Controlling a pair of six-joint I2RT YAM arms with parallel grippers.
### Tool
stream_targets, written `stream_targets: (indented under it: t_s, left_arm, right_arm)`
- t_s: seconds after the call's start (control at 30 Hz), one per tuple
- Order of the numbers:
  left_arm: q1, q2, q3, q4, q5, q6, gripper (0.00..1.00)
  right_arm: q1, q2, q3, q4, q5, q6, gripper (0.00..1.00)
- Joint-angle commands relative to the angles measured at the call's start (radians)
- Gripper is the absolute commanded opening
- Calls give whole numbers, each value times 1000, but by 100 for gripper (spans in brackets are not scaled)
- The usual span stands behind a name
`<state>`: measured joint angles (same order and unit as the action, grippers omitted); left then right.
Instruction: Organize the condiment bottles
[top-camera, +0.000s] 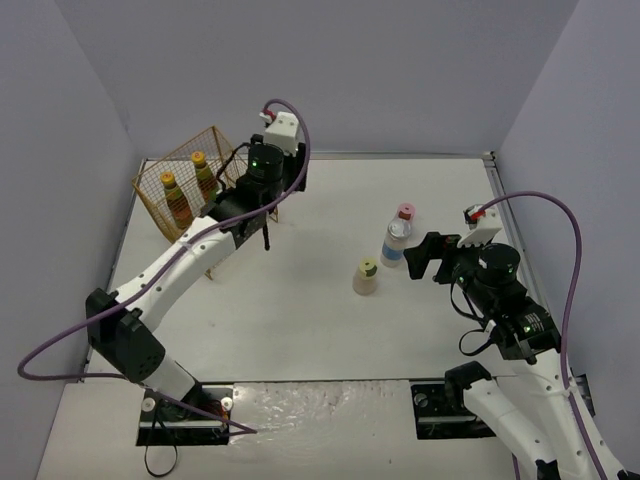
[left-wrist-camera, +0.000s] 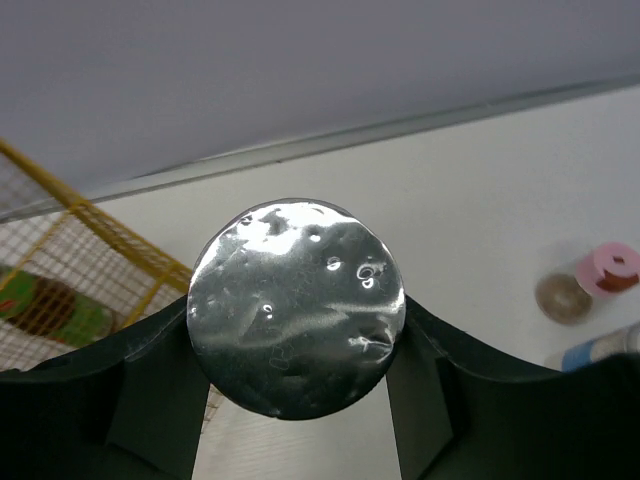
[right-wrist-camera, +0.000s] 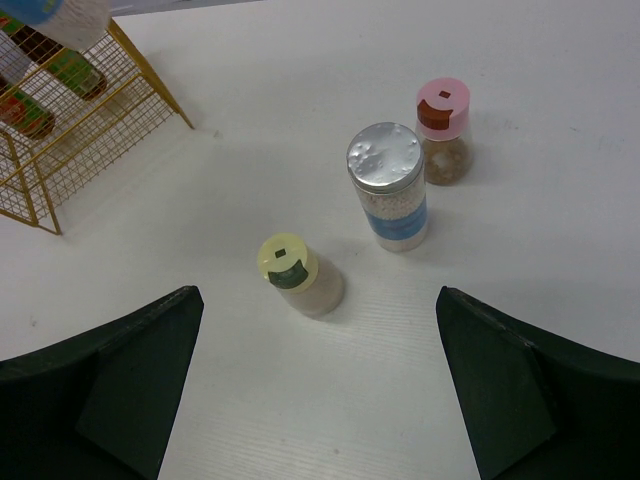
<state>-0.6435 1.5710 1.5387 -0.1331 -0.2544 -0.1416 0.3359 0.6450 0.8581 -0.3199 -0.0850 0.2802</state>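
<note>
My left gripper is shut on a clear silver-lidded bottle, held just right of the gold wire basket. Its blue label shows in the right wrist view. Two dark yellow-capped bottles stand inside the basket. On the table stand the pale green-capped bottle, the second silver-lidded blue-labelled bottle and the pink-capped bottle. My right gripper is open and empty, just right of these.
The basket sits at the table's far left corner, near the back wall; its wire side shows in the right wrist view. The table's metal edge strip runs along the back.
</note>
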Motion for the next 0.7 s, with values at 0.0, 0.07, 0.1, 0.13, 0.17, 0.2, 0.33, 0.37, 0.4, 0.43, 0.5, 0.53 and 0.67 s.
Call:
stream_targets:
  t_s: [0.0,0.07,0.1,0.13,0.17,0.2,0.33,0.37,0.4,0.43,0.5,0.53,0.67]
  left_arm:
    - [94,-81,38,-4,-237,-37,11]
    - [145,-82,38,-2,-253,-63,10]
    - [163,-75,41,-1,-258,-76,10]
    - [182,-69,44,-1,-263,-90,9]
    - [200,-62,47,-1,-269,-104,9]
    - [219,-53,50,2,-273,-117,8]
    - [262,-16,58,32,-306,-140,7]
    - [272,-8,61,42,-314,-142,6]
    - [282,-1,65,51,-322,-145,6]
    - [291,5,68,54,-324,-148,5]
    - [306,16,72,61,-328,-155,5]
    - [311,23,72,67,-332,-158,5]
    - [341,46,67,78,-314,-185,5]
  right_arm:
    - [9,19,14,51,-26,-9,100]
    - [11,24,13,53,-28,-7,100]
    - [11,25,12,54,-31,-7,100]
    - [11,26,11,55,-33,-7,100]
    - [11,26,11,57,-35,-7,100]
    - [10,26,10,58,-36,-7,100]
    - [11,21,4,58,-35,-7,100]
    - [10,19,3,58,-35,-7,100]
    - [9,17,1,58,-35,-7,100]
    - [9,14,-1,58,-35,-7,100]
    - [10,8,-6,58,-36,-7,100]
    - [11,6,-9,58,-35,-7,100]
    - [9,3,-16,58,-31,-7,100]
